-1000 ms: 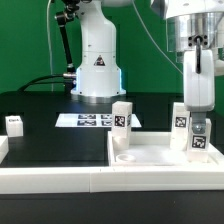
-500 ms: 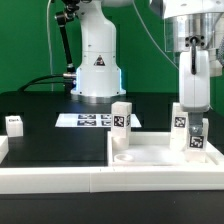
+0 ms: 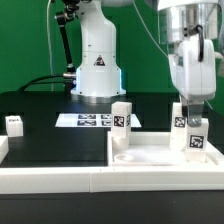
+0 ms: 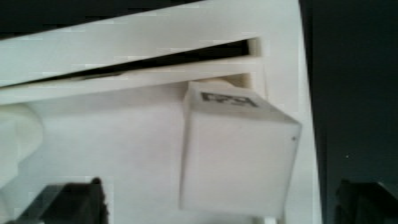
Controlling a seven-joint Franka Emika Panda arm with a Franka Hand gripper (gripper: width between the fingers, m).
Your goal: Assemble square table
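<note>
The white square table top (image 3: pixel 150 156) lies with its rim up at the exterior view's right. One tagged peg leg (image 3: pixel 121 117) stands on it at the left. Two more legs (image 3: pixel 180 118) (image 3: pixel 196 137) stand at its right side. A fourth leg (image 3: pixel 14 124) lies on its side apart at the far left. My gripper (image 3: pixel 190 102) hangs just above the two right legs, open and empty. In the wrist view the upright leg (image 4: pixel 240 150) stands on the table top (image 4: pixel 98 130) below my gripper (image 4: pixel 217 205), whose dark fingertips (image 4: pixel 71 202) are spread wide on either side.
The marker board (image 3: pixel 88 120) lies flat behind the table top, in front of the robot base (image 3: pixel 97 62). A long white rail (image 3: pixel 50 178) runs along the front edge.
My gripper has opened at the top of the right front leg. The leg stays standing on the top.
</note>
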